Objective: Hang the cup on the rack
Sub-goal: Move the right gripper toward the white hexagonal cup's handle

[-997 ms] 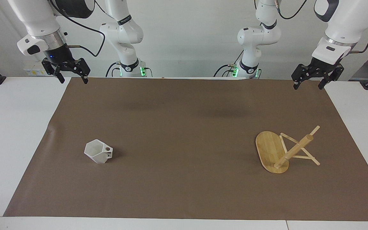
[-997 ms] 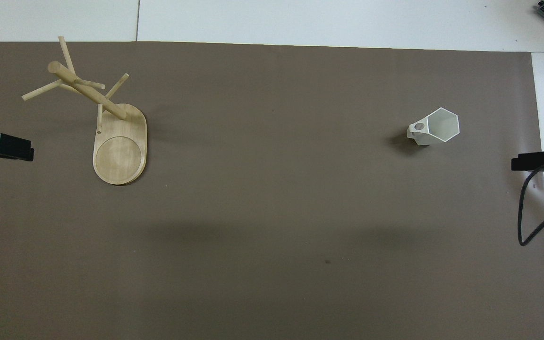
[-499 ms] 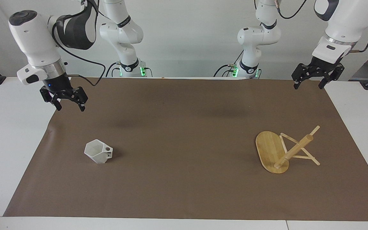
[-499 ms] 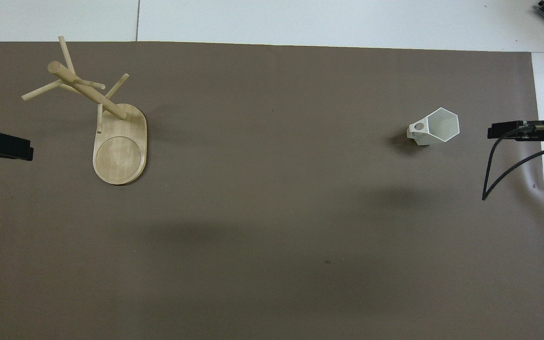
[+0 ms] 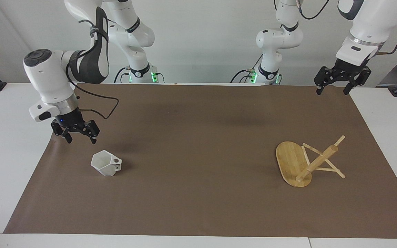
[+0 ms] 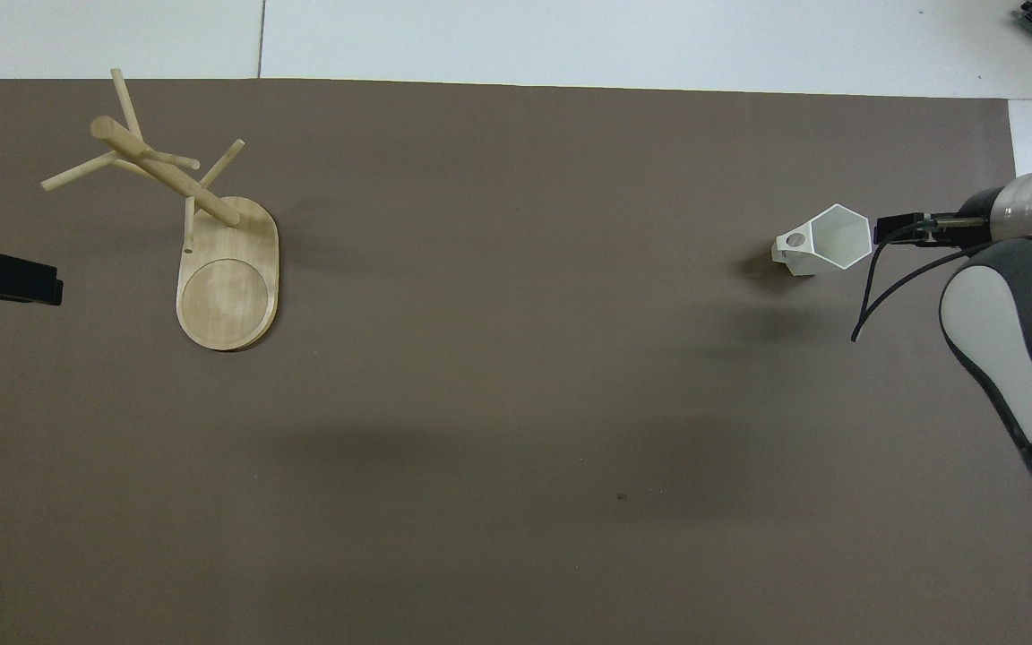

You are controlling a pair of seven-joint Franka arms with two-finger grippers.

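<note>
The white faceted cup [image 5: 106, 164] stands upright on the brown mat toward the right arm's end, its pierced handle turned toward the rack's end; it also shows in the overhead view [image 6: 826, 239]. The bamboo rack [image 5: 292, 162] stands on its oval base toward the left arm's end, and shows in the overhead view [image 6: 229, 279]. My right gripper [image 5: 81, 139] is open and empty, well above the mat beside the cup, a little apart from it; in the overhead view [image 6: 898, 229] it is close to the cup's rim. My left gripper [image 5: 332, 91] is open and empty, waiting high over the mat's side edge.
The brown mat [image 5: 198, 131] covers most of the white table [image 5: 9, 144]. The right arm's black cable [image 6: 874, 287] hangs near the cup.
My right gripper has come down and moved from the mat's side edge to just beside the cup. The left arm, cup and rack have stayed put.
</note>
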